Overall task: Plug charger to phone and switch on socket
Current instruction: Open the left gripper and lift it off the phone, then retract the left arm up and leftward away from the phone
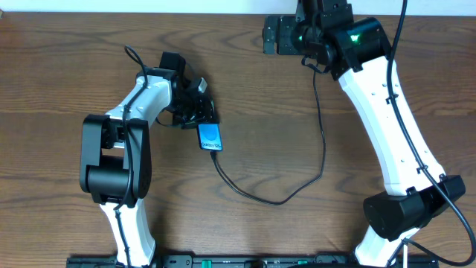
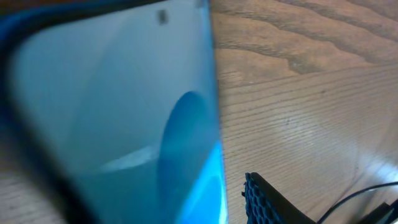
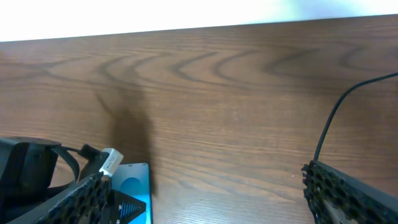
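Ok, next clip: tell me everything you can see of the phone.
The phone is a small rectangular handset with a dark frame and a lit blue-cyan screen showing round shapes. It is screen up, raised off the wooden table, slightly slanted, directly in front of the left gripper; whether the fingers grip it cannot be told. The black charger cable meets its lower short edge and loops away to the right. The left wrist view shows it close and blurred.
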Tool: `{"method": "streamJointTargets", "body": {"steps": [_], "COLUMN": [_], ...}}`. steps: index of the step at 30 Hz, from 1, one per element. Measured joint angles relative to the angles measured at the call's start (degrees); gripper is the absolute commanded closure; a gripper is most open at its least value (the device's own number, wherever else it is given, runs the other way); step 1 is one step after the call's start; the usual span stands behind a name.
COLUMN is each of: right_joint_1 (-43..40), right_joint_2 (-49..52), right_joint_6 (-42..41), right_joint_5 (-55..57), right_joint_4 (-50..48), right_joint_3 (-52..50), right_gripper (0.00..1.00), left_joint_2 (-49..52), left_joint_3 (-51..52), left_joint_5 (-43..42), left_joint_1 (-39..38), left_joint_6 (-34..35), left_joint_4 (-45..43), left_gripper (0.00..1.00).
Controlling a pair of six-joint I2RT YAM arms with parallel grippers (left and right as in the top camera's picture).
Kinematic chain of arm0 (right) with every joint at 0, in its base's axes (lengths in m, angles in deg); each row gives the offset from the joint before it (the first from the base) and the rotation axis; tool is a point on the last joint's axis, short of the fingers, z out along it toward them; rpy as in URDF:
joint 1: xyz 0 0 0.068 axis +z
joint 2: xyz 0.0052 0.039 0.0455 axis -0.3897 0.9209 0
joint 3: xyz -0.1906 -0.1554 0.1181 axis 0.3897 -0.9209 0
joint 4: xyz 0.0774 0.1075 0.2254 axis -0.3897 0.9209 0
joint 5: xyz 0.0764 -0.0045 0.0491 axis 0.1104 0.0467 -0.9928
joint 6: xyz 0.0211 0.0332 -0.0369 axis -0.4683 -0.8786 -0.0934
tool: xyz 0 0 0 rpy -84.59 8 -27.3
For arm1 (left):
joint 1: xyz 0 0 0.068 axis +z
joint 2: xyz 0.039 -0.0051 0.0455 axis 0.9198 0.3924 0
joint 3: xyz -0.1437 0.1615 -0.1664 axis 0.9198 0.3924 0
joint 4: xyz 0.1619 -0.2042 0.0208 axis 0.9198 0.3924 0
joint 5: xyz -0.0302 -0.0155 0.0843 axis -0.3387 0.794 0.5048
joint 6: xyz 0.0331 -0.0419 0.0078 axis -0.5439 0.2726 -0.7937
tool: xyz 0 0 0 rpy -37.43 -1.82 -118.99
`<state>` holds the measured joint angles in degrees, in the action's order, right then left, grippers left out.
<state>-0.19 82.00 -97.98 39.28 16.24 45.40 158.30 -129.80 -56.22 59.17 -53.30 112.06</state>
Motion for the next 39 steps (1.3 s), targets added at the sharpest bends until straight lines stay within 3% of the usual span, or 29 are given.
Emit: {"method": "streamJointTargets", "body": {"steps": [28,39], "right_joint_1": [0.0,0.0], "right_joint_2": [0.0,0.0], "right_joint_6": [0.1,0.2], "right_joint_5": [0.4,2.8], "right_joint_4": [0.4,2.6], "right_joint_3": [0.0,0.0], "right_gripper": [0.01,0.01], "left_joint_2": [0.0,0.0], "left_joint_3": [0.0,0.0], "left_joint_5": [0.5,0.4], "left_joint_1": [0.2,4.5], "left_joint_6": [0.2,0.3], "left_joint_4": [1.7,2.3], "left_gripper": [0.54,0.54]}}
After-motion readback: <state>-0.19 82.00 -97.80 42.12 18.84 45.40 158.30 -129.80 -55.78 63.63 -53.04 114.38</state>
